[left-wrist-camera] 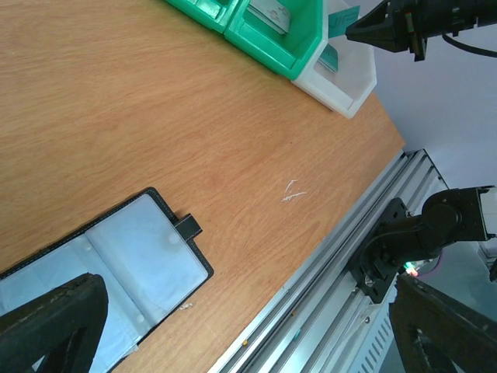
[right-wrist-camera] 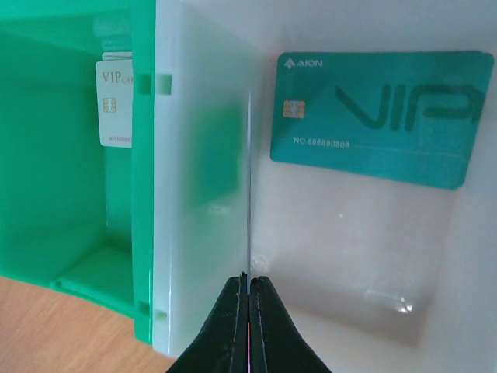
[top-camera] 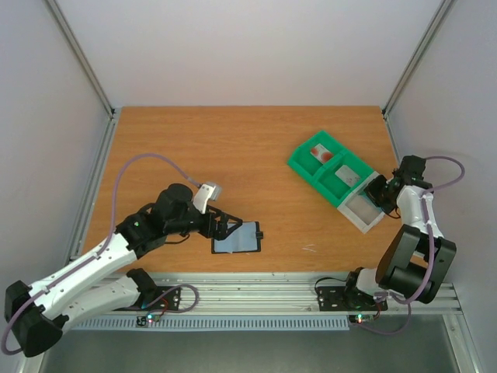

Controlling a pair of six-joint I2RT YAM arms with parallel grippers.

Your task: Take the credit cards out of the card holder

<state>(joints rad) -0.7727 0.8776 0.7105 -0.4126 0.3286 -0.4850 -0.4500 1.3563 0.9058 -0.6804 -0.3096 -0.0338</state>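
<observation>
Card holder [top-camera: 237,238] is lying open under our spread left gripper [top-camera: 225,227]; our right gripper [right-wrist-camera: 249,286] is pinching a teal credit card [left-wrist-camera: 342,20] above the white bin [right-wrist-camera: 342,256].

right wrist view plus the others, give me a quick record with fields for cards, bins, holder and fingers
right fingers: shut on a teal card, edge-on in this view
white bin: another teal VIP card lies inside
green bin: pale VIP card inside
card holder: lying open, lining up
left fingers: open, holding nothing, by the holder
</observation>
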